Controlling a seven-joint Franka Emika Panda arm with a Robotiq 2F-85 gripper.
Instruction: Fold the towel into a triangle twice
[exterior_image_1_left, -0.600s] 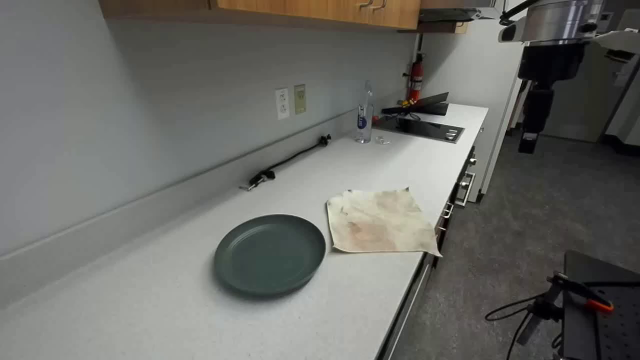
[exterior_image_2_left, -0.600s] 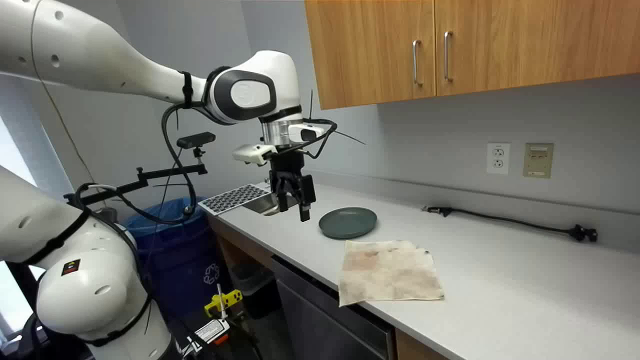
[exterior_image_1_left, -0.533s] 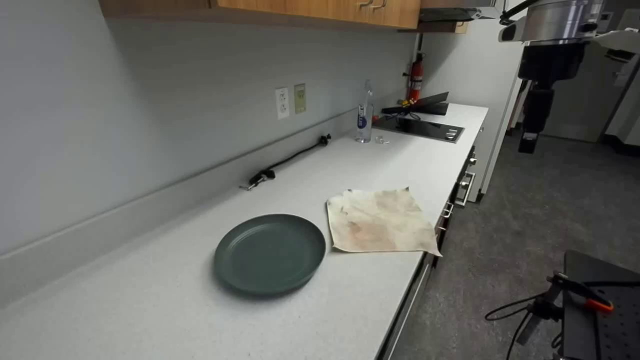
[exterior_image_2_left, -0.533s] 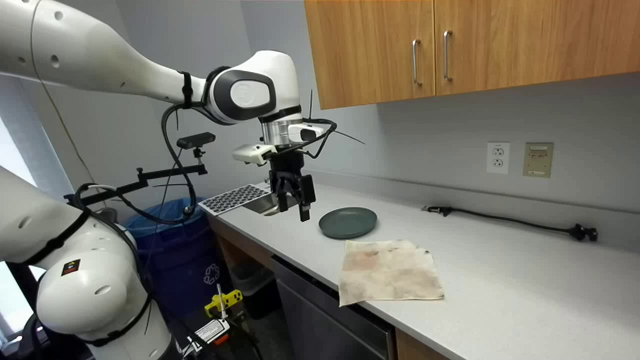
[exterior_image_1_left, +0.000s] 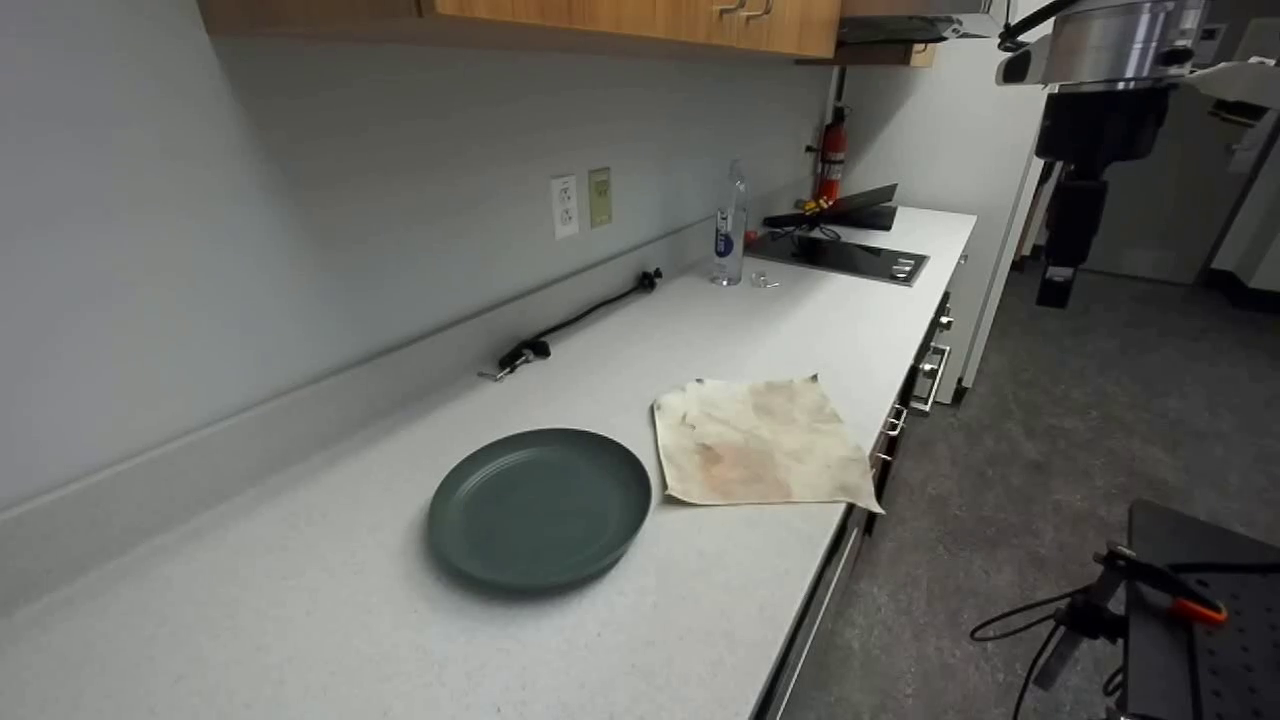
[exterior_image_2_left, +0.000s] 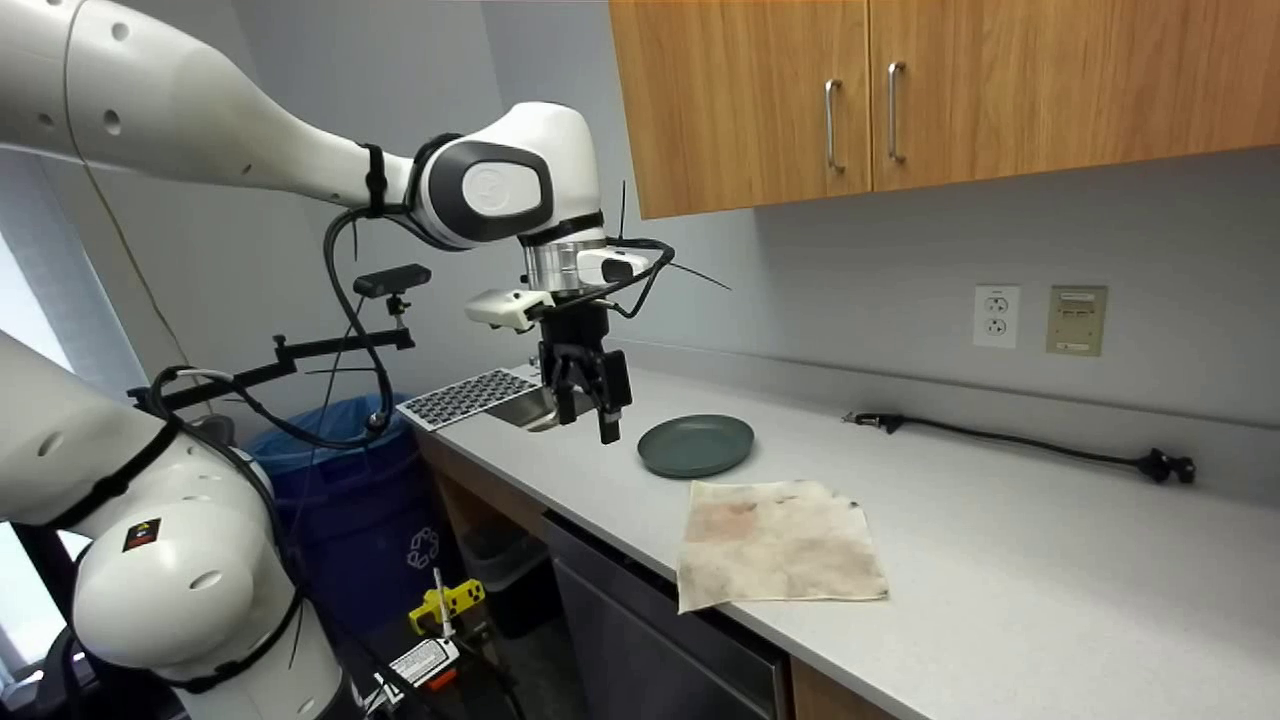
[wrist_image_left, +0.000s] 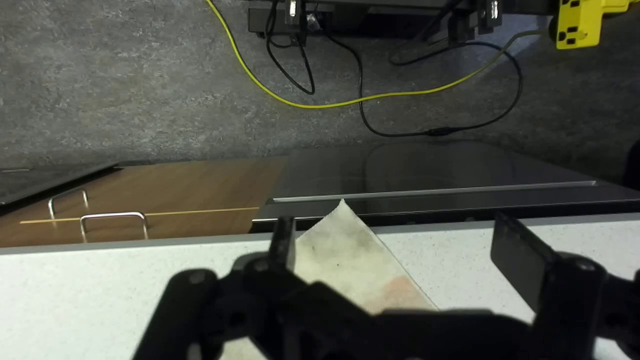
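lining bin (exterior_image_2_left: 385, 520) — bag (exterior_image_2_left: 345, 414), towel (exterior_image_1_left: 760, 440) beside plate (exterior_image_1_left: 540, 510)

Between one and two o'clock in an exterior view I see wooden cabinets (exterior_image_2_left: 950, 100), grey wall (exterior_image_2_left: 860, 300) beneath them, a white counter (exterior_image_2_left: 1050, 570) at four and a bright patch (exterior_image_2_left: 18, 310) at nine. Mottled grey floor (exterior_image_1_left: 1040, 420) spreads at three in an exterior view.
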